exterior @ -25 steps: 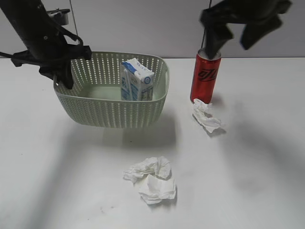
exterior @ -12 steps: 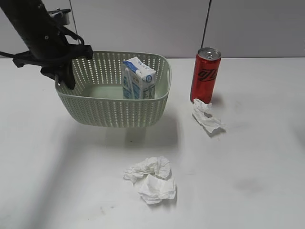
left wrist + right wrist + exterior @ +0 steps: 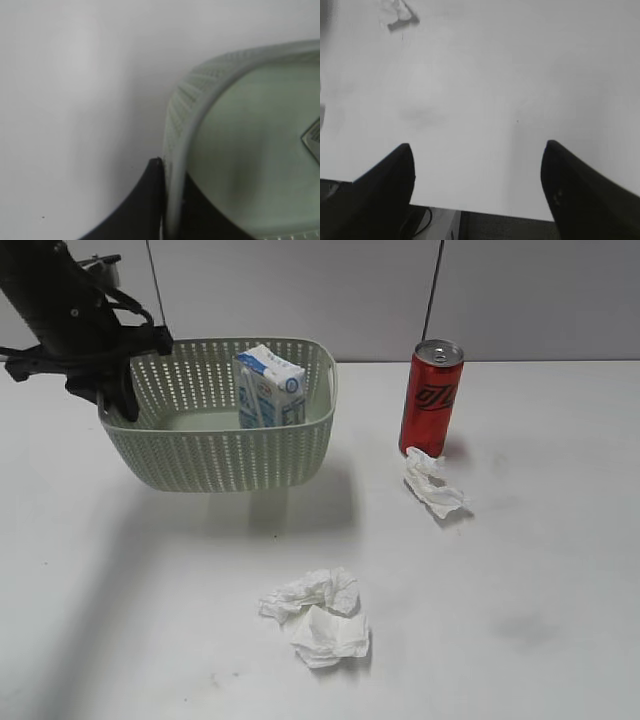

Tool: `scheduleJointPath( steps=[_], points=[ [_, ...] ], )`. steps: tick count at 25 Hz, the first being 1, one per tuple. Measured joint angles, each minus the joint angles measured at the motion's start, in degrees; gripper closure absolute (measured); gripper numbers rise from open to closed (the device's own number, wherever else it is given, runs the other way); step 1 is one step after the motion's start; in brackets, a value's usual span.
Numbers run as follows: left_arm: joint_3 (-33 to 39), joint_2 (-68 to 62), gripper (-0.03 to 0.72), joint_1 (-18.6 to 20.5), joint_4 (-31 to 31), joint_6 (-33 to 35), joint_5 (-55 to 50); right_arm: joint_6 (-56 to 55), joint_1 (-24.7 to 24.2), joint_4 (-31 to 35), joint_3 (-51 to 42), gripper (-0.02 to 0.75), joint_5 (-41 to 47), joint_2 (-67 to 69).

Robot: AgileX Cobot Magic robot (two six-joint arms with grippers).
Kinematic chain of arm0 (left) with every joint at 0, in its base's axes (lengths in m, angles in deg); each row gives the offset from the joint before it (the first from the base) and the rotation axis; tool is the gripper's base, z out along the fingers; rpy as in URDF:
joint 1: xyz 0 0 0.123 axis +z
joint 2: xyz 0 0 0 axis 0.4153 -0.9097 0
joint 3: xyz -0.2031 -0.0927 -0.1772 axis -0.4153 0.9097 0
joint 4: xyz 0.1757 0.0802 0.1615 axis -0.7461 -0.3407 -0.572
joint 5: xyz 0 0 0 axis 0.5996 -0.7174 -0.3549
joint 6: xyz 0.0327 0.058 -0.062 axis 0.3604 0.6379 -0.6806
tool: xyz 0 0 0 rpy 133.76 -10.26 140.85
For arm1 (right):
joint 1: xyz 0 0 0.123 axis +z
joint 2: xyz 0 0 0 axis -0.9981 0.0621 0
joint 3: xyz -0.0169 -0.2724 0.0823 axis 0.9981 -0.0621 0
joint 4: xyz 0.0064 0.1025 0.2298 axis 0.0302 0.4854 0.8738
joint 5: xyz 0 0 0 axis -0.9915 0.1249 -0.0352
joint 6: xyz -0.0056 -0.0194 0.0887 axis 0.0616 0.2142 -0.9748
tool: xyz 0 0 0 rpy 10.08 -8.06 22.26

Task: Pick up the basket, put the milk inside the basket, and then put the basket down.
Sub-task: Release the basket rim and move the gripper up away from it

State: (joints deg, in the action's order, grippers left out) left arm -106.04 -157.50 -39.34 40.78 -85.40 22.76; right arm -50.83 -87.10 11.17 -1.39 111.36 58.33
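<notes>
The pale sage-green basket (image 3: 220, 450) hangs above the table at the left of the exterior view, its shadow on the table below. The white and blue milk carton (image 3: 270, 388) stands inside it. My left gripper (image 3: 118, 398) is shut on the basket's left rim. The left wrist view shows the rim (image 3: 175, 150) pinched between the two dark fingers (image 3: 167, 200), with a corner of the milk (image 3: 312, 137) at the right edge. My right gripper (image 3: 477, 165) is open and empty above the table's edge; it is out of the exterior view.
A tall red can (image 3: 430, 398) stands right of the basket. A crumpled tissue (image 3: 432, 483) lies in front of the can. Two more crumpled tissues (image 3: 315, 615) lie at the front middle. The right wrist view shows one tissue (image 3: 397, 12) far off.
The right arm has drawn back out of the exterior view. The left gripper has carried the basket with the milk a little to the left.
</notes>
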Motion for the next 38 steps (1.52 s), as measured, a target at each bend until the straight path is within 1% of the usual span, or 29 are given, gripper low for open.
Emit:
scheduleJointPath(
  steps=[8,15,20,24,28,34,38],
  points=[
    [0.0,0.0,0.688,0.0,0.0,0.0,0.5,0.0,0.0,0.9,-18.7,0.146,-3.0,-22.3],
    [0.0,0.0,0.688,0.0,0.0,0.0,0.9,-0.2,0.0,1.2,-31.2,0.146,-3.2,-38.6],
    [0.0,0.0,0.688,0.0,0.0,0.0,1.0,-0.2,0.0,1.2,-32.7,0.146,-4.0,-48.9],
    [0.0,0.0,0.688,0.0,0.0,0.0,1.7,2.5,0.0,1.1,-33.6,0.146,-5.6,-56.4],
    [0.0,0.0,0.688,0.0,0.0,0.0,2.9,2.6,0.0,-0.9,-34.9,0.146,-8.0,-62.7],
    [0.0,0.0,0.688,0.0,0.0,0.0,4.1,-0.6,0.0,-3.6,-34.9,0.146,-8.8,-65.5],
    [0.0,0.0,0.688,0.0,0.0,0.0,4.6,-6.2,0.0,-2.2,-34.9,0.146,-9.1,-65.5]
  ],
)
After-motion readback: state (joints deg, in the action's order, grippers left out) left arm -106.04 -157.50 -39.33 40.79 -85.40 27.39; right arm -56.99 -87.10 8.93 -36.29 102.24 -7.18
